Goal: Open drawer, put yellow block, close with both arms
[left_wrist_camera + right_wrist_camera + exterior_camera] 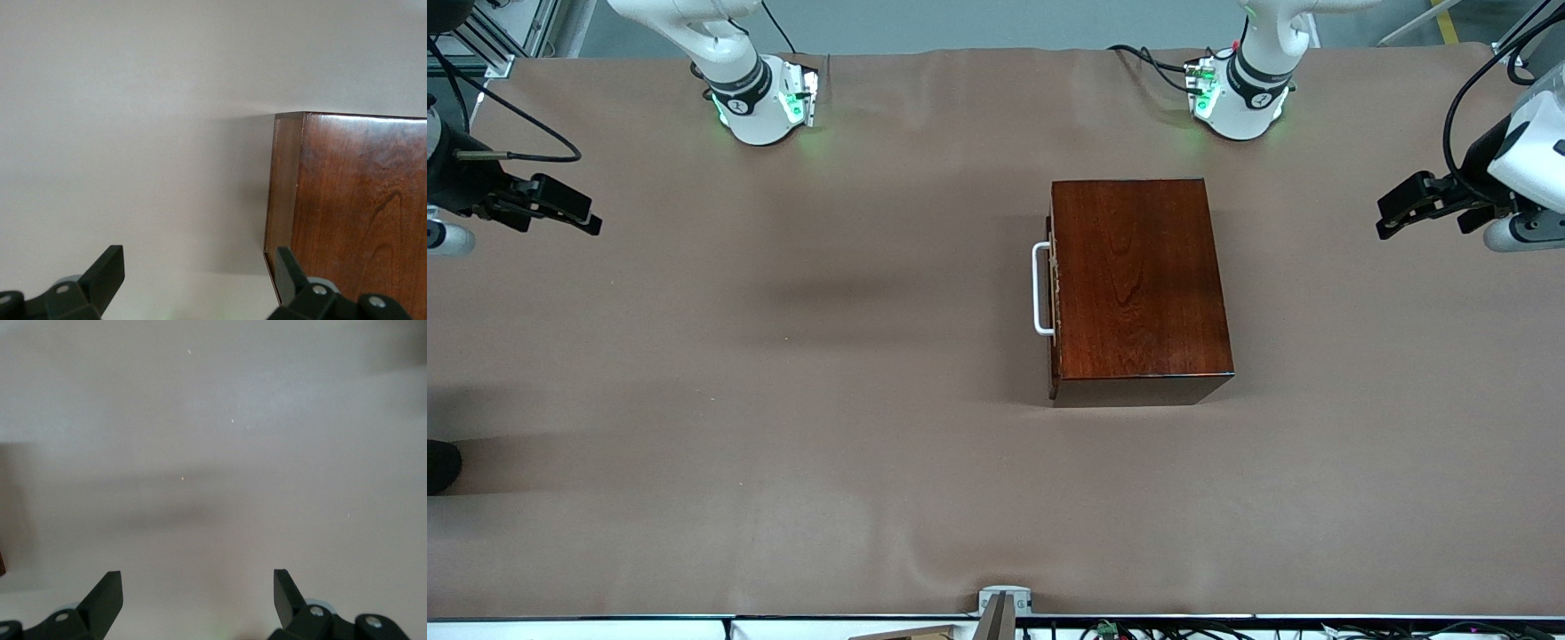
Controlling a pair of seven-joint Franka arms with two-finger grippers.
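The dark reddish-brown wooden box (1138, 284) stands on the table toward the left arm's end. Its drawer is shut, and the white U-shaped handle (1040, 289) faces the right arm's end. The box also shows in the left wrist view (353, 207). The yellow block is out of view. My left gripper (1392, 218) is open and empty, up over the table at the left arm's end; it also shows in the left wrist view (199, 273). My right gripper (587, 218) is open and empty, up over the right arm's end; it also shows in the right wrist view (198, 593).
The brown table cover (783, 400) spreads wide in front of the drawer. The two arm bases (760, 102) stand along the table's farthest edge. A small grey bracket (1003, 603) sits at the edge nearest the front camera.
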